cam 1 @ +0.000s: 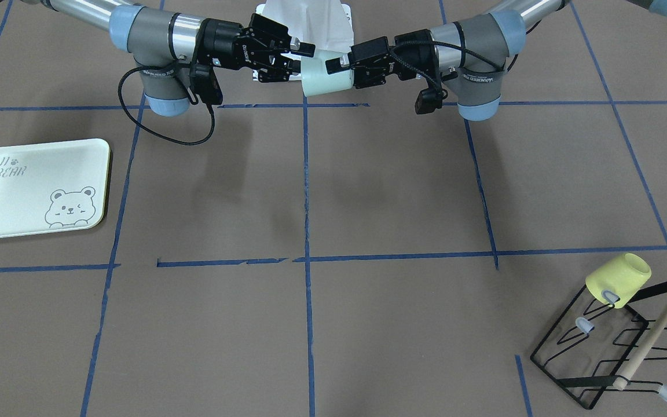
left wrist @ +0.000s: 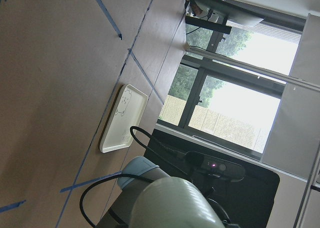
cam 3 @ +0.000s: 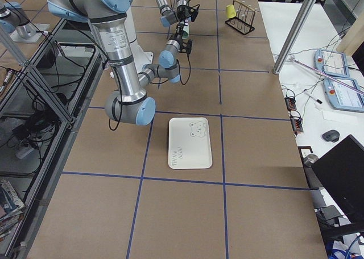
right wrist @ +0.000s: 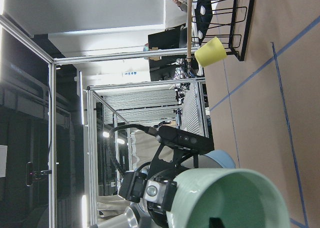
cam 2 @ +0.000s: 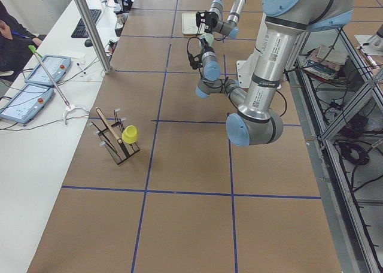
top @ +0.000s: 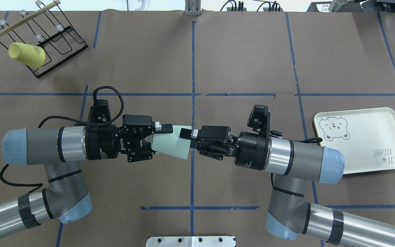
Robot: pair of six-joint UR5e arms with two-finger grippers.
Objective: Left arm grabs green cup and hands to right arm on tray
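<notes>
The green cup point(cam 1: 322, 78) hangs on its side in the air between both arms, above the table's centre line near the robot's base; it also shows in the overhead view point(top: 170, 145). My left gripper point(top: 163, 140) is shut on the cup's narrow base end. My right gripper point(top: 187, 141) is open at the cup's wide mouth. One of its fingers point(top: 185, 133) lies over the rim and the other reaches into the mouth, seen in the right wrist view point(right wrist: 215, 222). The tray point(top: 362, 144) lies flat and bare on the table at my right, apart from both grippers.
A black wire rack point(top: 57, 37) with a wooden bar stands at the far left corner, and a pale yellow cup point(top: 26, 55) hangs on one of its prongs. Blue tape lines cross the brown table. Operators' desks lie beyond the far edge.
</notes>
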